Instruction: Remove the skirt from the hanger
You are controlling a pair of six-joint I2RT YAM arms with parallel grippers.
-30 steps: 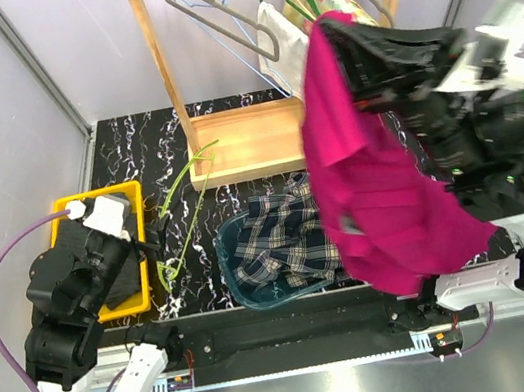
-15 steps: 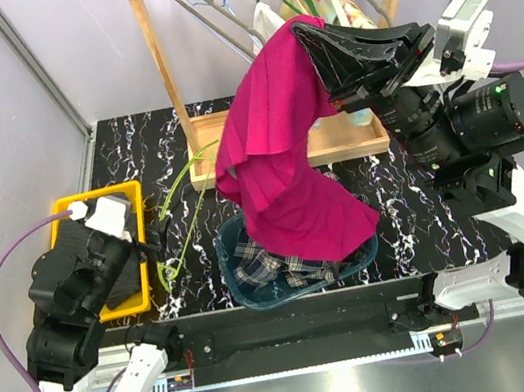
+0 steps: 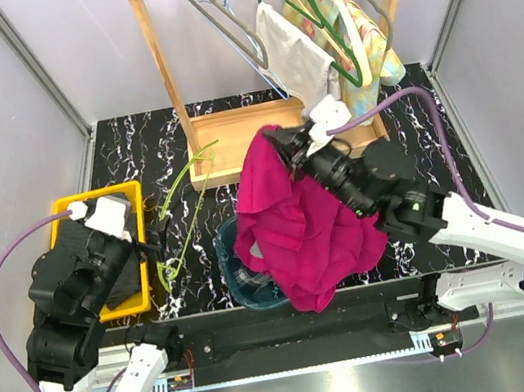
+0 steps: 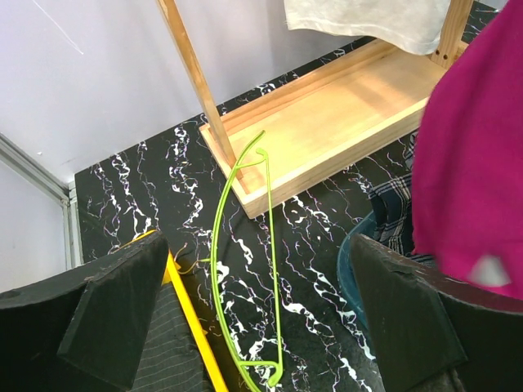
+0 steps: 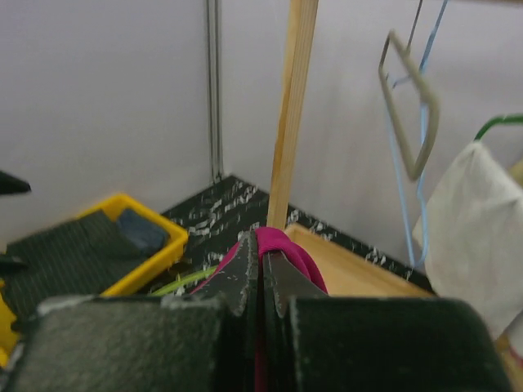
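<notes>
The magenta skirt (image 3: 297,220) hangs from my right gripper (image 3: 275,143), which is shut on a fold of it just in front of the wooden rack's base. The cloth drapes down over the blue basket (image 3: 231,262). In the right wrist view the jaws (image 5: 263,245) pinch the skirt (image 5: 296,251) tightly. A bare lime-green hanger (image 3: 182,205) lies flat on the black marble table, left of the basket. My left gripper (image 4: 257,245) stands wide open and empty well above that hanger (image 4: 214,269), beside the yellow tray (image 3: 132,193).
The wooden rack (image 3: 157,62) stands at the back with a grey hanger (image 3: 226,20), a white garment (image 3: 292,48) and a floral garment (image 3: 353,22) on its rod. Plaid cloth (image 4: 392,212) lies in the basket. The yellow tray holds dark cloth.
My right arm has swung down and to the left with the skirt, from high beside the rack to well above the basket. The left arm has stayed still.
</notes>
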